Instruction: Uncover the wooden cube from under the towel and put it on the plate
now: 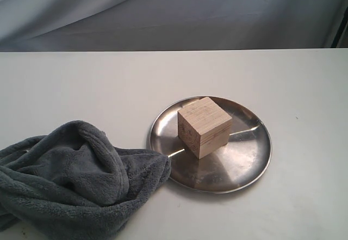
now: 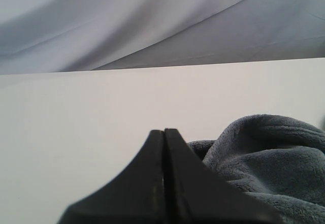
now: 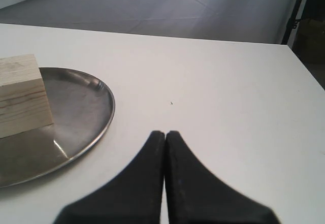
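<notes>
The light tan wooden cube (image 1: 204,126) stands on the round steel plate (image 1: 247,158), a little left of the plate's middle, fully uncovered. The dark grey towel (image 1: 70,185) lies bunched at the front left, one fold touching the plate's left rim. Neither gripper shows in the exterior view. In the left wrist view my left gripper (image 2: 164,131) is shut and empty, with the towel (image 2: 269,158) just beside it. My right gripper (image 3: 165,132) is shut and empty above bare table, apart from the plate (image 3: 86,107) and the cube (image 3: 20,94).
A white table (image 1: 81,87) carries everything, with a grey cloth backdrop (image 1: 174,11) behind its far edge. The table's right edge and a dark stand (image 3: 297,10) show in the right wrist view.
</notes>
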